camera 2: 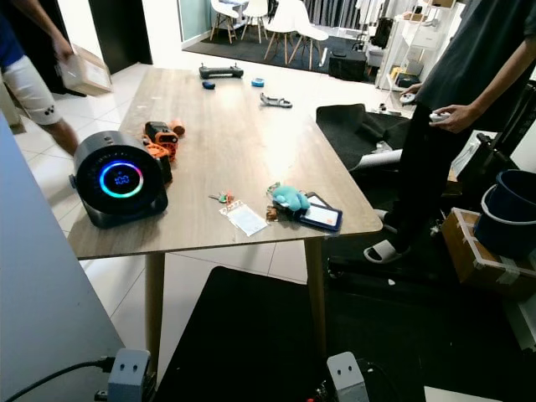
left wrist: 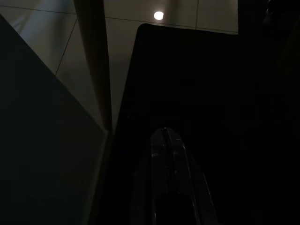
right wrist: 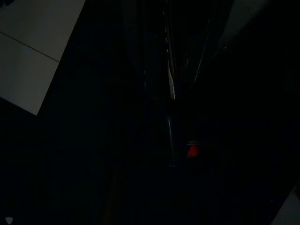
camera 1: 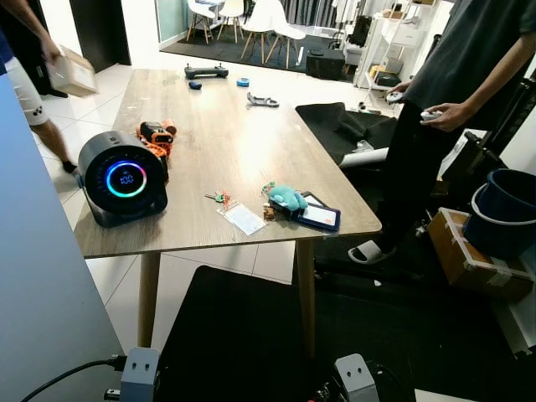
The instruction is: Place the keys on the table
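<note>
Small key bunch with green-red tag (camera 1: 219, 198) lies flat on light wooden surface (camera 1: 226, 138) near front edge, beside clear card sleeve (camera 1: 244, 218); placement looks done. Left end effector (left wrist: 164, 136) hangs low, fingers together; right end effector state unreadable in dark.

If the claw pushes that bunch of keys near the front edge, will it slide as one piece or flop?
The keys look like small loose pieces on a ring, lying flat, so they would probably splay and trail rather than move stiffly. They seem light, so on the smooth wooden table they should slide easily. Rolling or tipping looks unlikely.
</note>
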